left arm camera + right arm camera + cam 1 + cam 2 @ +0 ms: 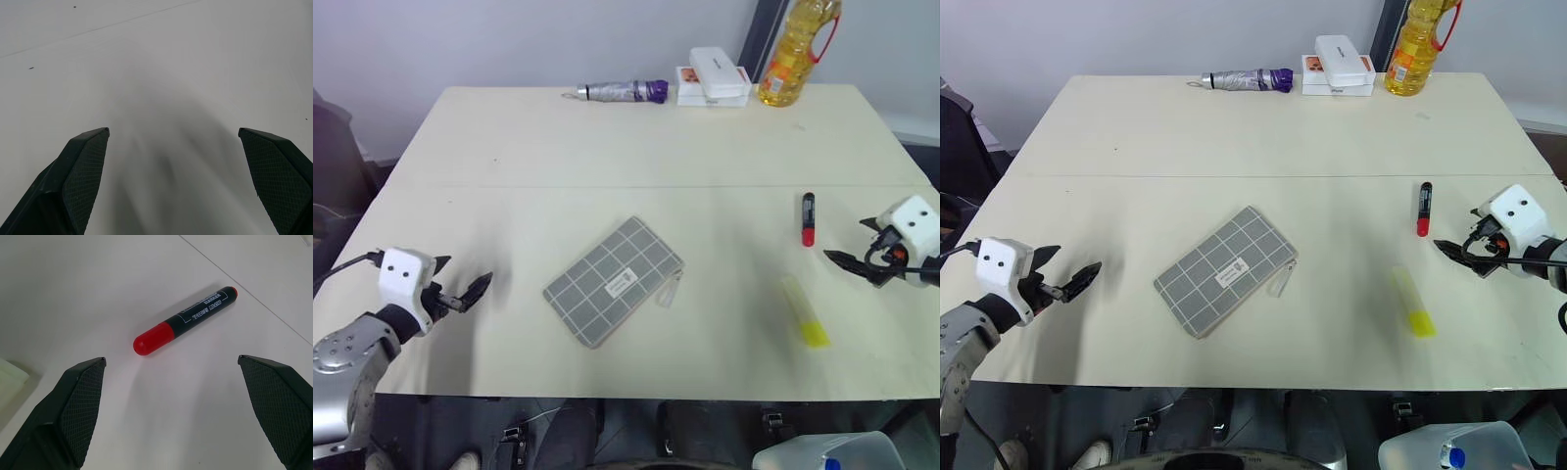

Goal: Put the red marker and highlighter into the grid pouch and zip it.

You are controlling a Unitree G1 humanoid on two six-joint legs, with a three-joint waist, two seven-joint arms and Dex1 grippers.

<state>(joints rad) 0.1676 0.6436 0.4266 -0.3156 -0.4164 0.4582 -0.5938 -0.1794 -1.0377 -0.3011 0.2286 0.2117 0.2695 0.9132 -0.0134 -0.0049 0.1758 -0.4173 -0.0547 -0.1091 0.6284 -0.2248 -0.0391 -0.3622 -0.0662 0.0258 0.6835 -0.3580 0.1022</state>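
One red marker [808, 218], one highlighter [804, 311] and one grid pouch [613, 281] lie on the table [558, 147]; marker's long axis runs away from the robot, red cap nearer. Both left gripper [460, 286] and right gripper [850, 257] gape empty

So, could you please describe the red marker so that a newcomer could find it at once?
On the right half of the table, the red marker lies just in front of the right gripper. It is half black, half red; the highlighter nearer the front edge is yellow.
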